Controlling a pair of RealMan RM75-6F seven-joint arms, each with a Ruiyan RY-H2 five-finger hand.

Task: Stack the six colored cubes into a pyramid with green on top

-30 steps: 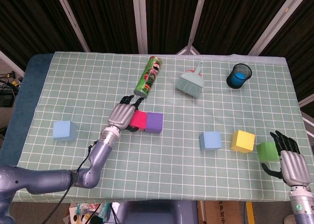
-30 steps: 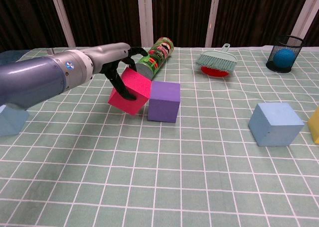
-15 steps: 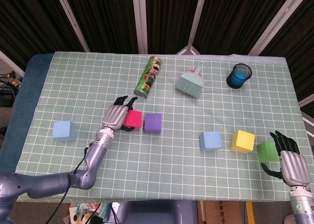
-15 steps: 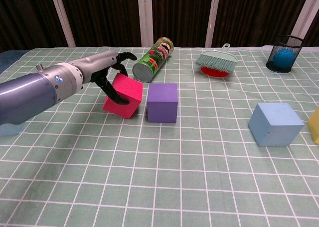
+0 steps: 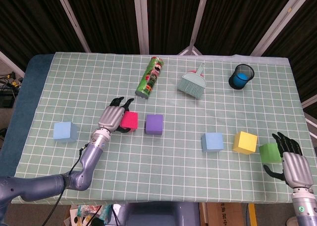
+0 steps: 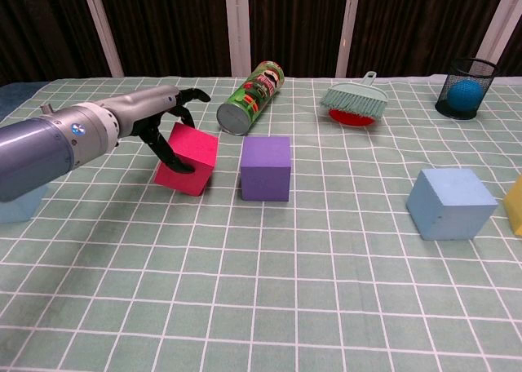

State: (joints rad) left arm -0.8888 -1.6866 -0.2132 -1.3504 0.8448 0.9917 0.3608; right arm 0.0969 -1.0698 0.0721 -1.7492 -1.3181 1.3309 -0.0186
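A green checked cloth covers the table [image 5: 163,161], dark curtains behind. The left hand [image 5: 111,118] grips the pink cube [image 5: 130,121], tilted on one edge, a gap apart from the purple cube [image 5: 154,123]. One blue cube [image 5: 65,131] sits far left, another [image 5: 212,141] beside the yellow cube [image 5: 245,141]. The right hand [image 5: 292,166] rests near the green cube [image 5: 269,152], fingers apart and seemingly not touching it. A can [image 5: 149,77], brush [image 5: 193,82] and mesh cup [image 5: 241,76] lie at the back.
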